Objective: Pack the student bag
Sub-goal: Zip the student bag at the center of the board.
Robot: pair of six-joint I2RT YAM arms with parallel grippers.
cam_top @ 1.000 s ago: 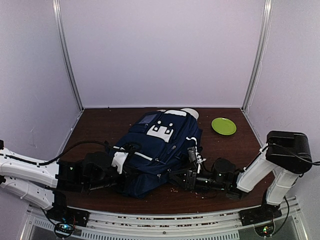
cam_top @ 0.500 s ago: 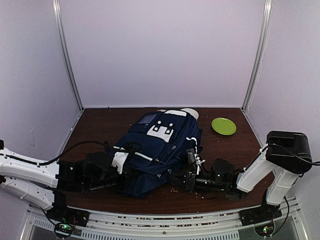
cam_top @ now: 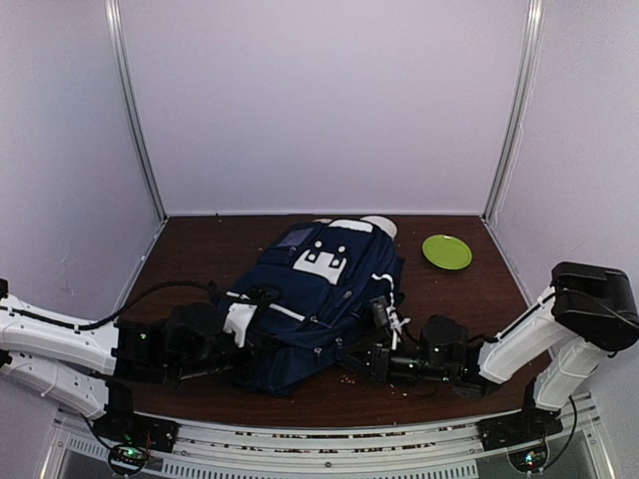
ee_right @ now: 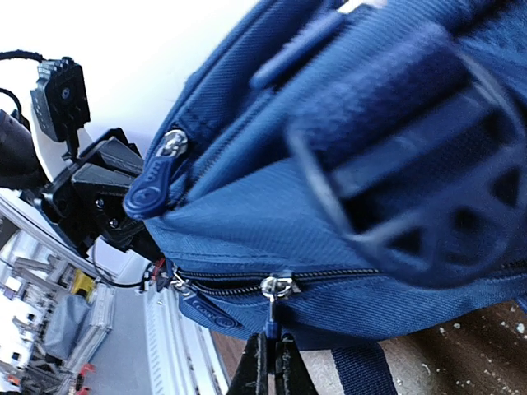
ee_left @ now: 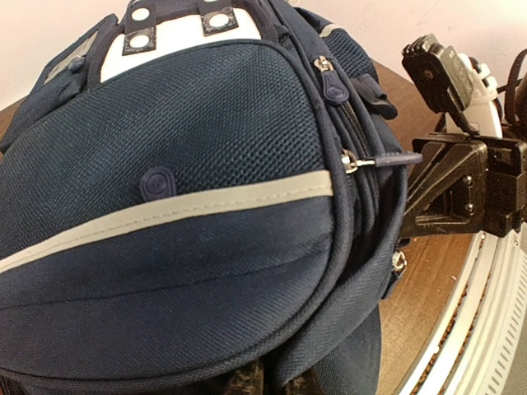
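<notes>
Right gripper (ee_right: 268, 370), reaching in low from the right, has its fingers pressed together on the small zipper pull (ee_right: 270, 322) that hangs from a slider on the lowest zip of the student bag (cam_top: 319, 299). That navy bag lies on its back near the middle of the dark wooden tabletop (cam_top: 200, 249), top end toward the rear wall and bottom end toward the arms. A grey stripe (ee_left: 206, 202) curves across its mesh front pocket, and a white patch (cam_top: 321, 257) with dark buckle slots sits higher up. The pocket carries a small round rubber badge (ee_left: 156, 183), and a second, longer zipper tab (ee_right: 152, 189) ends in a round emblem; whatever is stamped on either is too blurred to read. A pale rectangular panel (cam_top: 297, 237) near the top corner is too small to show any writing. Left gripper (cam_top: 238, 349) lies against the bag's near-left edge, fingers nearly together on the fabric there, though the bag hides the tips. Behind the bag's top a white rounded object (cam_top: 381, 226) peeks out, touching it. A green plate (cam_top: 446, 251) rests apart, toward the right rear corner.
</notes>
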